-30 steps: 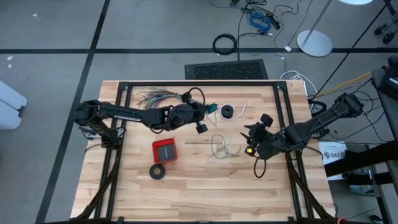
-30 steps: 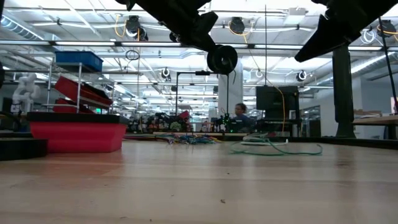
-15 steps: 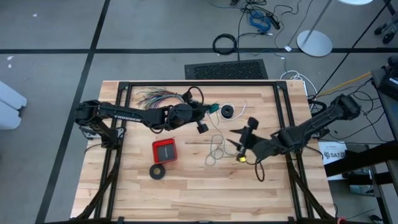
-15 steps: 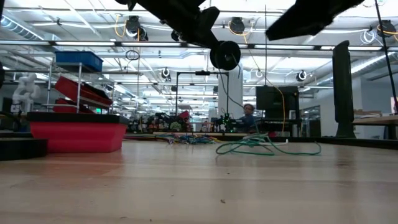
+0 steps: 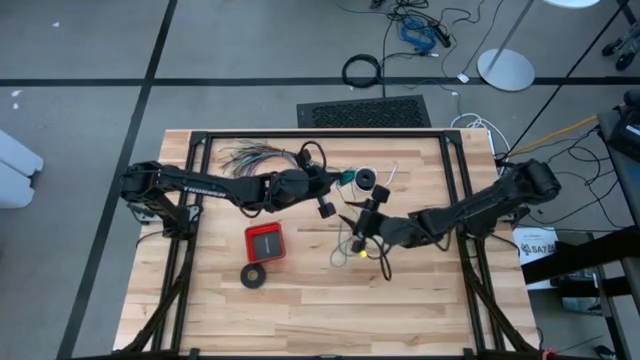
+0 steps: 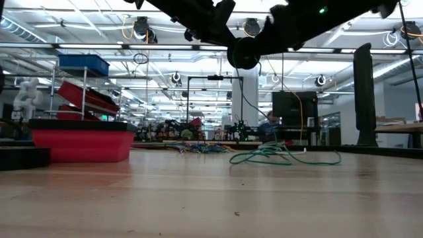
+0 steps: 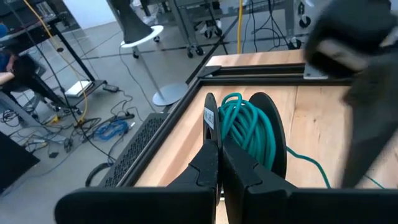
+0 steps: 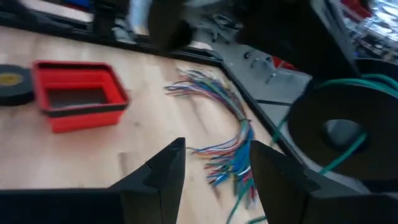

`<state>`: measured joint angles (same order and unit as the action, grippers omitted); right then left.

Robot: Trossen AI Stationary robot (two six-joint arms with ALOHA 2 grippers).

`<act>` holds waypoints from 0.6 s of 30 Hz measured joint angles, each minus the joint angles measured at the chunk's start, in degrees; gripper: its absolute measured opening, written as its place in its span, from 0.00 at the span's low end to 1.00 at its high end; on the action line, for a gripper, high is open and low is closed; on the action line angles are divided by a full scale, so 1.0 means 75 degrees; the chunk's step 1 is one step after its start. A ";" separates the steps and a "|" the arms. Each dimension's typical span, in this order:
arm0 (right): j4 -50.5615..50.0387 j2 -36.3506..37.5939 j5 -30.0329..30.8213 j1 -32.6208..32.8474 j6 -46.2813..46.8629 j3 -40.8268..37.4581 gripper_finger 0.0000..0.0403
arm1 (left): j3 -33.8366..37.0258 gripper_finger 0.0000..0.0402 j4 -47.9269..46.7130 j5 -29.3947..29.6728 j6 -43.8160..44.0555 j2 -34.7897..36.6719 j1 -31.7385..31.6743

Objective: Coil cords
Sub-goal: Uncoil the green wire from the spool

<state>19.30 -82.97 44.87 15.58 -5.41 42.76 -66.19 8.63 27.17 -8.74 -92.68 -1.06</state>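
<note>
My left gripper is shut on a black spool wound with the teal-green cord. The spool hangs above the table's middle and shows as a dark disc in the low view. From it the cord runs down to a loose tangle lying on the wood. The white cord with its small black round piece lies just beyond the spool. My right gripper is open and hovers over the tangle, just right of the spool, its fingers pointing toward the table's left. My left gripper pinches one flange of the spool at its rim between its two shut fingers. The fingers come nearly level from the table's left. The spool is lifted clear with its axis level, and the teal cord trails slack from it down to the table.
A red tray and a black tape ring lie at the near left. A fan of many-coloured wires lies at the far left. Black frame rails run along the table's edges.
My right gripper has swept toward the table's left, keeping about the same height and rolling, and now stands close beside the spool over the tangle; it stays open. The loose teal loops on the table have shifted slightly toward the left. The left gripper keeps the spool in place.
</note>
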 joint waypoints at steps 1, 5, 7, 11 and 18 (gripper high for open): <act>-0.0017 -0.0042 -0.0001 -0.0105 0.0026 0.0000 0.41 | 0.0000 0.01 -0.0004 0.0000 0.0004 0.0000 0.0012; -0.0023 -0.0221 -0.0062 -0.0526 0.0324 0.0000 0.41 | 0.0000 0.01 0.0002 -0.0001 0.0008 0.0000 0.0066; -0.0019 -0.0317 -0.0193 -0.0729 0.0472 0.0000 0.41 | 0.0000 0.01 -0.0006 0.0001 0.0066 0.0000 0.0083; -0.0010 -0.0439 -0.0231 -0.0971 0.0809 -0.0003 0.39 | 0.0000 0.01 -0.0009 0.0002 0.0105 0.0000 0.0108; 0.0258 -0.0431 -0.0430 -0.1033 0.0891 -0.0003 0.16 | 0.0000 0.01 0.0005 -0.0016 0.0114 0.0000 0.0105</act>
<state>21.24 -86.20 41.64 7.84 1.27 42.74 -66.19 8.67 27.05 -7.88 -92.68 -0.27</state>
